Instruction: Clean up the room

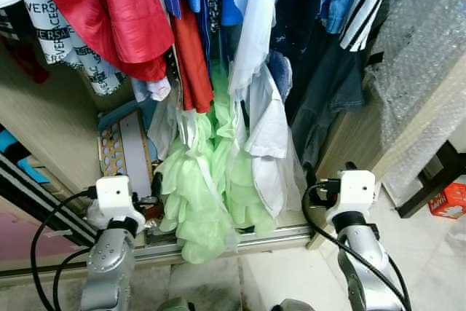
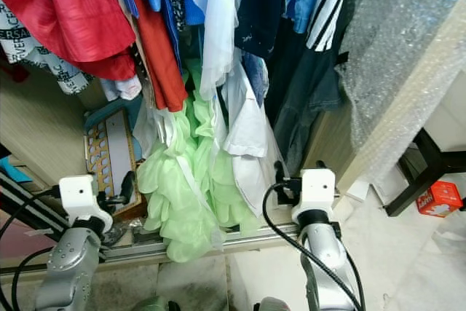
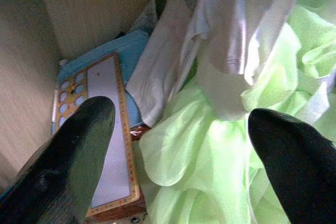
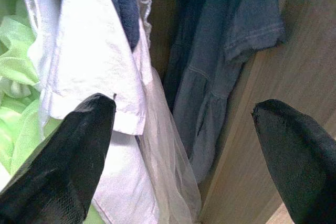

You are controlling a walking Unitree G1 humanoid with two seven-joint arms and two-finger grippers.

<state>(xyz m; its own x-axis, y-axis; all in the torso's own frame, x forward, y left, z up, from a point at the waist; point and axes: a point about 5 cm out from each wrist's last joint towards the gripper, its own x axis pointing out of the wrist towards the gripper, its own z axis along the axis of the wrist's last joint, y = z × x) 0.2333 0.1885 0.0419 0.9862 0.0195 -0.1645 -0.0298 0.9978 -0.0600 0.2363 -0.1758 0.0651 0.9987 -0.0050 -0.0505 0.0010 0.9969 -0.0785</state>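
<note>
Both hands spread and holding nothing, left hand (image 3: 178, 145) at the green dress (image 1: 207, 194), right hand (image 4: 184, 129) by the white shirt (image 1: 266, 125): best tuck that hem behind the wardrobe's track (image 1: 218, 242).

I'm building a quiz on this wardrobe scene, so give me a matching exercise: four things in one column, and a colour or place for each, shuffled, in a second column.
Things:
1. ruffled dress
2. jacket
3. perforated board
4. small box

Descriptions:
A. red, hanging at the robot's upper left
B. orange-red, on the floor by the black table leg, far right
C. pale green, reaching down to the wardrobe's sliding rail
D. standing at the wardrobe bottom, ahead of the left gripper

Pairs: 1-C, 2-A, 3-D, 4-B
</note>
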